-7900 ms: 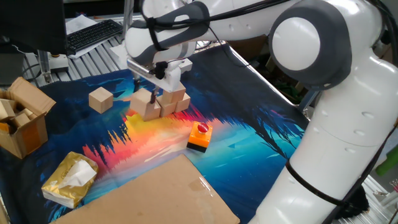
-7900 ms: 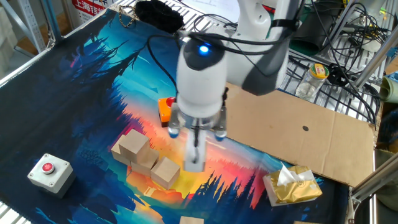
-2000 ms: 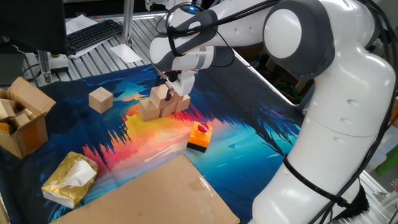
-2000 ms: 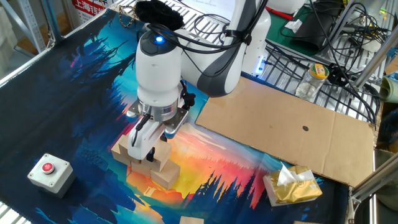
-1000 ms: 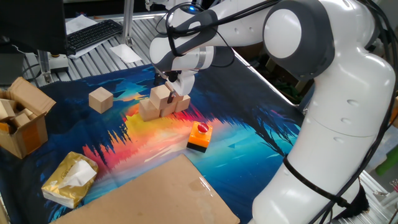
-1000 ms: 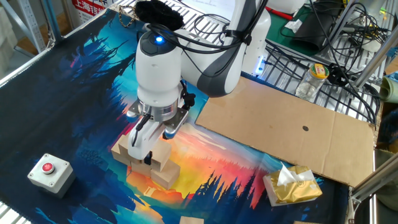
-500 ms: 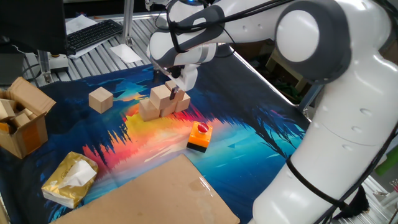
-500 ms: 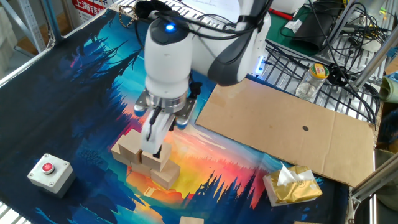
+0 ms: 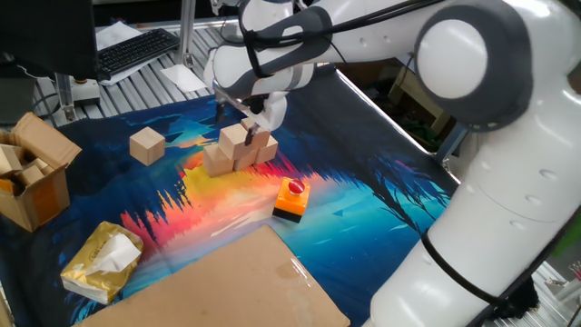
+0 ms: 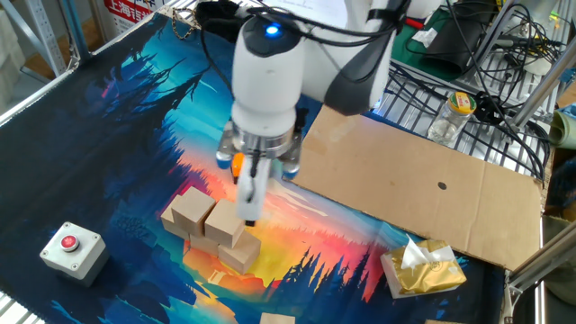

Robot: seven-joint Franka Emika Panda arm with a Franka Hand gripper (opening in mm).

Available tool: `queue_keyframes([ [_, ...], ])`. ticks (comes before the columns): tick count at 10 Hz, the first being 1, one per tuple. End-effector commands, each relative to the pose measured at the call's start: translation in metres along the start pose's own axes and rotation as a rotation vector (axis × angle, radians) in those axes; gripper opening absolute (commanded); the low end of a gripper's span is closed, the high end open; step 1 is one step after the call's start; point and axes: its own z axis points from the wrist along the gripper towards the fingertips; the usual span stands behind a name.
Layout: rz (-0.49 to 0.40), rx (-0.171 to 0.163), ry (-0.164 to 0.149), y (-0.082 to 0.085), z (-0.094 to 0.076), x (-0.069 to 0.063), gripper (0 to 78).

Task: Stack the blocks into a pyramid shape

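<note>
**Gripper just above the stack, holding nothing**

I see the gripper (image 9: 251, 124) hanging just over the stack (image 9: 238, 151) of blocks on the mat (image 9: 363, 209). From the other fixed view the gripper (image 10: 249, 209) sits a little above and to the side of the top block (image 10: 224, 222); its fingers (image 10: 250, 193) point down and nothing lies between them. They are wide apart, fully open, and they do not touch the block as far as I can tell.

The top block (image 9: 235, 138) rests on the lower row, three blocks touching in a line. A loose block (image 9: 147, 145) lies on the mat well apart from the stack, toward the cardboard box (image 9: 34, 173). Another block edge (image 10: 277, 318) shows at the bottom of the other view. The orange button box (image 9: 291, 199) sits near the stack, beside the cardboard sheet (image 9: 227, 282).
</note>
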Motion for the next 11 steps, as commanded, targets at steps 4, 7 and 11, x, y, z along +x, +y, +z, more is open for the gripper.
queue_keyframes([
  [4, -0.197, 0.028, 0.030, 0.026, -0.011, 0.099, 77.5],
  [7, -0.168, 0.027, 0.027, 0.049, 0.002, 0.105, 77.5],
  [11, -0.129, 0.031, 0.014, 0.082, 0.023, 0.102, 77.5],
])
